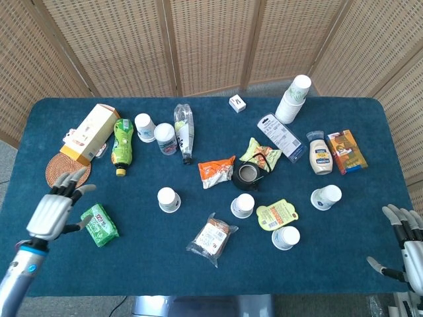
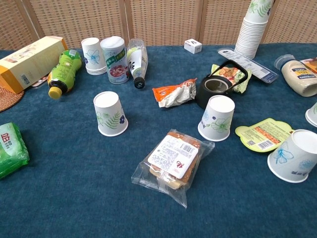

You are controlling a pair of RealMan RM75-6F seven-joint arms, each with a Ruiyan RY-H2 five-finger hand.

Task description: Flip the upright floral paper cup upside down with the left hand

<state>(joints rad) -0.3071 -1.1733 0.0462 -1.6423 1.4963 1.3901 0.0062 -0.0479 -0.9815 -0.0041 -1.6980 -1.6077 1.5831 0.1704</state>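
Note:
The floral paper cup (image 1: 168, 199) (image 2: 110, 114) stands on the blue table with its wide rim down and its white base up; leaf prints show on its side. Nothing touches it. My left hand (image 1: 54, 210) hovers far to its left at the table's left edge, fingers spread and empty, close to a green packet (image 1: 100, 224). The chest view does not show this hand. My right hand (image 1: 406, 241) hangs off the table's near right corner, fingers apart, holding nothing.
Other upturned cups (image 2: 218, 118) (image 2: 292, 156) stand right of the floral cup, with a wrapped sandwich (image 2: 173, 163) in front and a black kettle (image 2: 218, 87) behind. A green bottle (image 2: 62, 72), a yellow box (image 1: 89, 133) and a cup stack (image 2: 254, 29) lie further back.

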